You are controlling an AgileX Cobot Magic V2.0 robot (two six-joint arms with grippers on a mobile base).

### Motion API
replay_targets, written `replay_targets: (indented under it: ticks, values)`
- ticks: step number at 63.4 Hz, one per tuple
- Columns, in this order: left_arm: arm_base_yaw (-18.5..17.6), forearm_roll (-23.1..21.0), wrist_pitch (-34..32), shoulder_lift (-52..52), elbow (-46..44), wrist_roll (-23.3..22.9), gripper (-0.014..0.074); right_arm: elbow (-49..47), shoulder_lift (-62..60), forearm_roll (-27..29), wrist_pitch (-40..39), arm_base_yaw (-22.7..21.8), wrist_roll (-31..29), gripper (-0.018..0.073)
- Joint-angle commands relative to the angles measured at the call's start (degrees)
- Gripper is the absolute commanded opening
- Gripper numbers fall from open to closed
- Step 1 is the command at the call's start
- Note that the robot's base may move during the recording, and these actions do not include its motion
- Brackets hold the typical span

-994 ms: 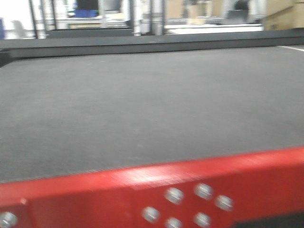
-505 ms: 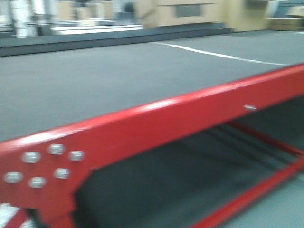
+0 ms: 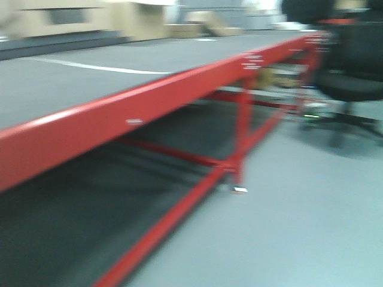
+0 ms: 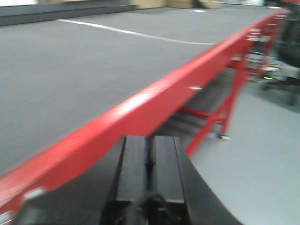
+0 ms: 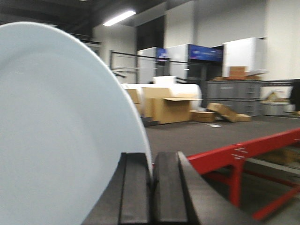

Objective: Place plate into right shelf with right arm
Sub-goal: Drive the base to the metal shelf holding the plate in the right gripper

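Observation:
In the right wrist view the white plate [image 5: 61,131] fills the left half of the frame, held on edge. My right gripper [image 5: 152,161] is shut on the plate's rim, one black finger on each face. In the left wrist view my left gripper [image 4: 150,145] is shut with nothing between its fingers, hanging just off the red table edge. The right shelf is out of view in every frame. Neither arm shows in the front view.
A long red-framed table [image 3: 119,119] with a dark grey top and red cross-braces [image 3: 239,137] runs away to the right. A black office chair [image 3: 353,78] stands on the grey floor at the right. Cardboard boxes [image 5: 168,105] and grey cabinets lie beyond.
The front view has swung to the right: the table top that filled the frame now recedes at the left, and the floor and a chair have come into sight.

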Motion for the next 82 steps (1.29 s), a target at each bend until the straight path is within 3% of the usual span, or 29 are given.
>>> replay_targets:
  ticks: [1, 82]
  values:
    - [0.1, -0.4, -5.0, -0.4, 0.6, -0.2, -0.0047, -1.6, 0.7, -0.1, -5.3, 0.0, -0.3, 0.0054]
    - [0.1, -0.4, -5.0, -0.4, 0.6, -0.2, -0.0047, -1.6, 0.7, -0.1, -5.3, -0.3, -0.3, 0.0054]
